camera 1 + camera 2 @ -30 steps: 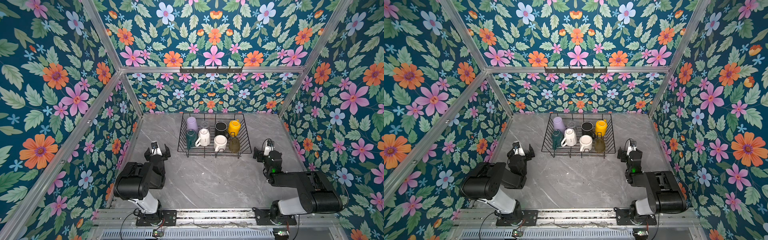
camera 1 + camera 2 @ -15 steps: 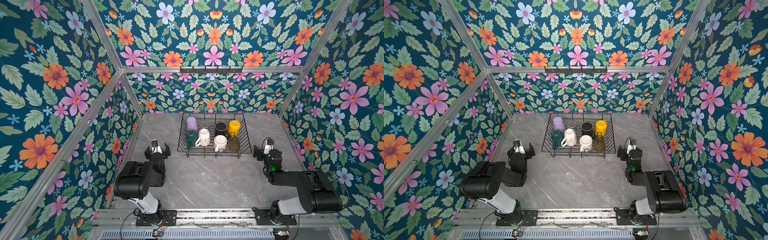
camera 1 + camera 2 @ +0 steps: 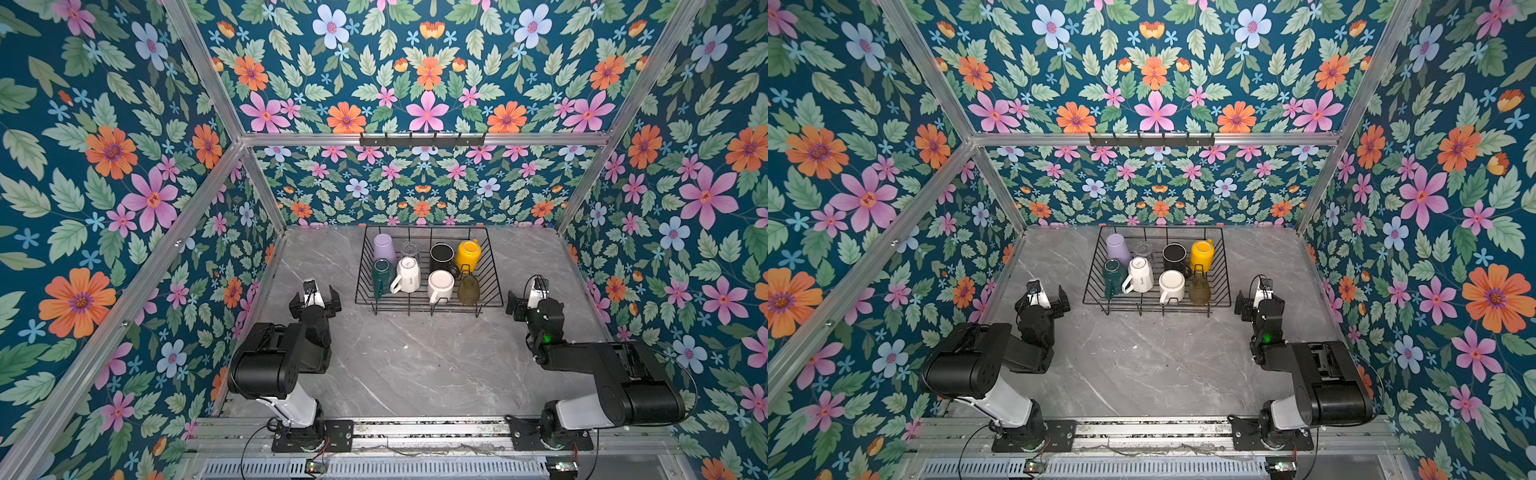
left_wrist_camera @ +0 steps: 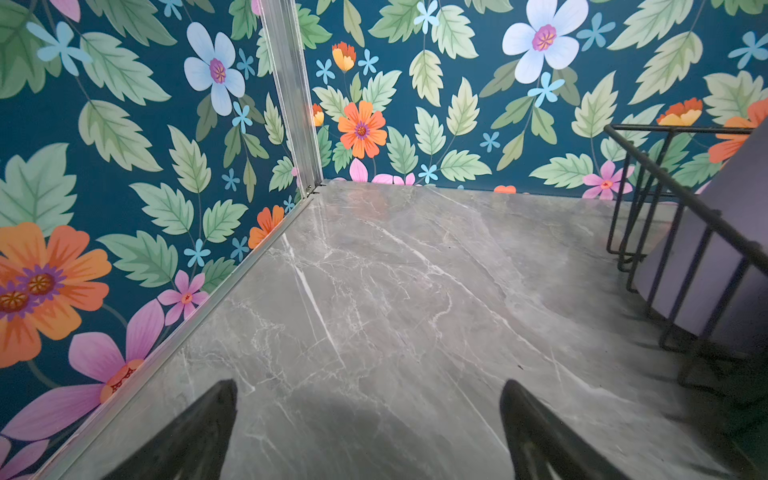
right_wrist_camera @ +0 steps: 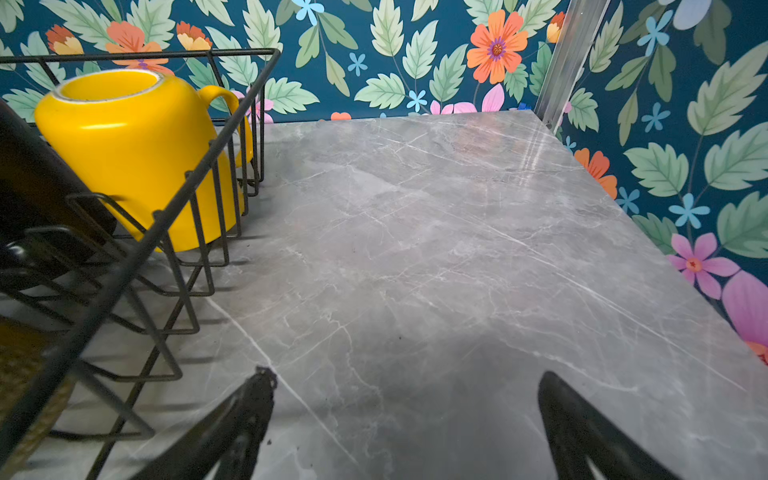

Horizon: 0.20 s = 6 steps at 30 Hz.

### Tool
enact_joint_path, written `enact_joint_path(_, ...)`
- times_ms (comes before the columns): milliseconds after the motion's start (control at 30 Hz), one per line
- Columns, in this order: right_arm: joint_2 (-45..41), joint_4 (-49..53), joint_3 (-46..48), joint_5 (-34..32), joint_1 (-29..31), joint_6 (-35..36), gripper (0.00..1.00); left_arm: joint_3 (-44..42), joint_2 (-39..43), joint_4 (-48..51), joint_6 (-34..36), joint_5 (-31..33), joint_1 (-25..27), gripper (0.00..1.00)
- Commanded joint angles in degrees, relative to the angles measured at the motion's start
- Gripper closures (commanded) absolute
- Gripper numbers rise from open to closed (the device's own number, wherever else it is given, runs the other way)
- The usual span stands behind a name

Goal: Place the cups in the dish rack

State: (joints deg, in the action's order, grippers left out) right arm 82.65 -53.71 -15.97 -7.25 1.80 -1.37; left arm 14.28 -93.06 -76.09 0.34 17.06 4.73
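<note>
In both top views the black wire dish rack (image 3: 494, 286) (image 3: 1225, 286) stands at the back middle. It holds a lilac tumbler (image 3: 384, 248), a clear glass (image 3: 410, 249), a black mug (image 3: 441, 255), a yellow mug (image 3: 468, 254), a dark green mug (image 3: 382, 276), two white mugs (image 3: 407, 274) (image 3: 439, 286) and an olive glass (image 3: 468, 289). My left gripper (image 3: 315, 297) (image 4: 368, 415) is open and empty over bare table, left of the rack. At the rack's right side my right gripper (image 3: 530, 297) (image 5: 405, 411) is also open and empty, near the yellow mug (image 5: 133, 141).
A narrow black hook bar (image 3: 422, 139) hangs on the back frame rail. Flowered walls close in the grey marble table (image 3: 415, 365) on three sides. The rack's wire wall (image 4: 665, 187) (image 5: 232, 120) lies close beside each gripper.
</note>
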Motion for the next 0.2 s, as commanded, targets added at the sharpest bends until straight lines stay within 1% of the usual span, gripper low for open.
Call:
enact_joint_path(0, -0.03, -0.43, -0.26, -0.49, 0.04, -0.48, 0.01, 0.13, 0.02, -0.79, 0.28, 0.12, -0.02, 0.0)
enact_joint_path(167, -0.03, -0.43, -0.21, -0.44, 0.04, -0.49, 0.01, 0.4, -0.02, -0.2, 0.21, -0.1, -0.07, 0.0)
